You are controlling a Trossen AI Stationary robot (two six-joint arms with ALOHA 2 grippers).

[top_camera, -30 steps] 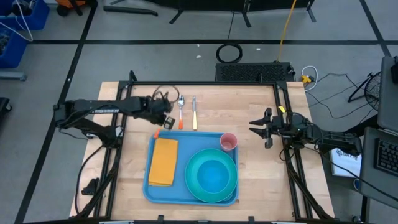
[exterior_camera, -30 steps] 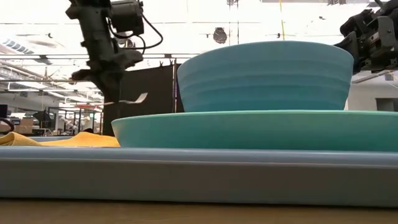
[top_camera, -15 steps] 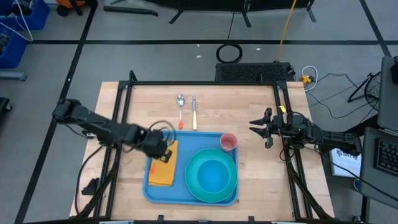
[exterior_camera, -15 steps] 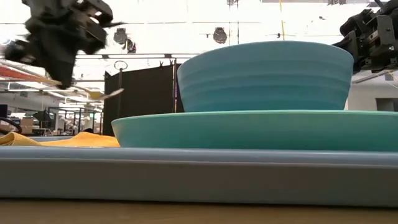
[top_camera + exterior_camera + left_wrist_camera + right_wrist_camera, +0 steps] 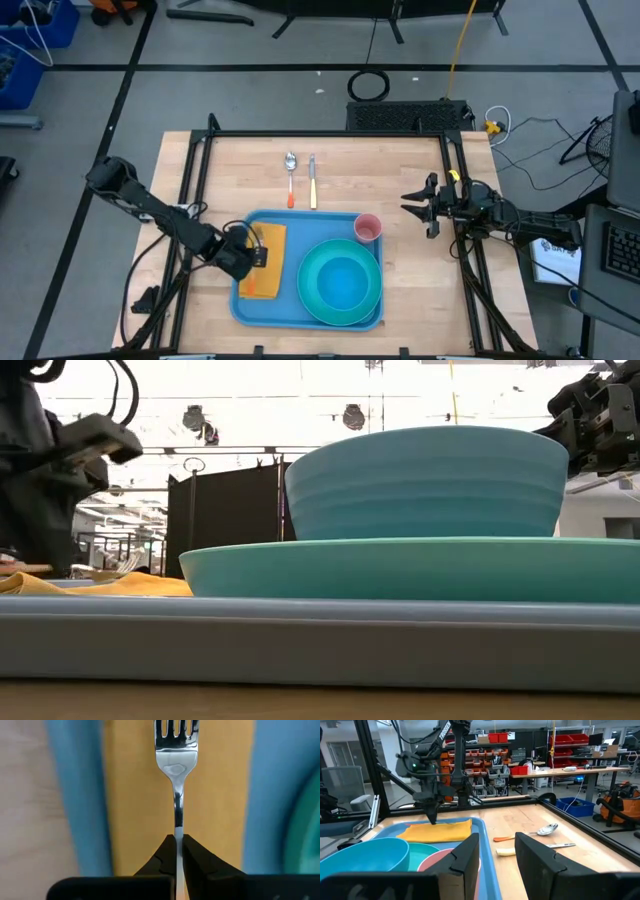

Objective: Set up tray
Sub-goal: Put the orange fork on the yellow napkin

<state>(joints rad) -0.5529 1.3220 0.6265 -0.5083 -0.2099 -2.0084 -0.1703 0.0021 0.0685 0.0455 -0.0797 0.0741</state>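
Note:
The light-blue tray point(image 5: 292, 308) lies at the table's near middle. It holds a yellow napkin point(image 5: 268, 240), a teal plate with a teal bowl point(image 5: 340, 280) and a pink cup point(image 5: 367, 228). My left gripper point(image 5: 254, 256) is over the napkin's near part, shut on a metal fork point(image 5: 176, 760). The fork's tines are over the napkin point(image 5: 220, 795). My right gripper point(image 5: 413, 205) is open and empty beside the table's right edge. A spoon point(image 5: 290, 172) and a knife point(image 5: 312, 180) lie on the wood beyond the tray. My left gripper pinches the fork's white upper handle between its two fingertips point(image 5: 166, 851), below the tines' shoulder. The fork runs on in line with the fingers, tines pointing away from the gripper. Whether the fork touches the napkin, I cannot tell.
The spoon point(image 5: 542, 830) and knife point(image 5: 540, 848) lie side by side between the tray's far rim and the table's far edge. A black frame point(image 5: 330, 135) borders the table. Bare wood lies right of the tray. In the low view the bowl point(image 5: 430, 480) and plate point(image 5: 400, 570) fill the front.
My left gripper has carried the fork from beside the spoon toward the table's near edge, over the tray's far rim and over the napkin, and has come down. It has stayed shut on the fork.

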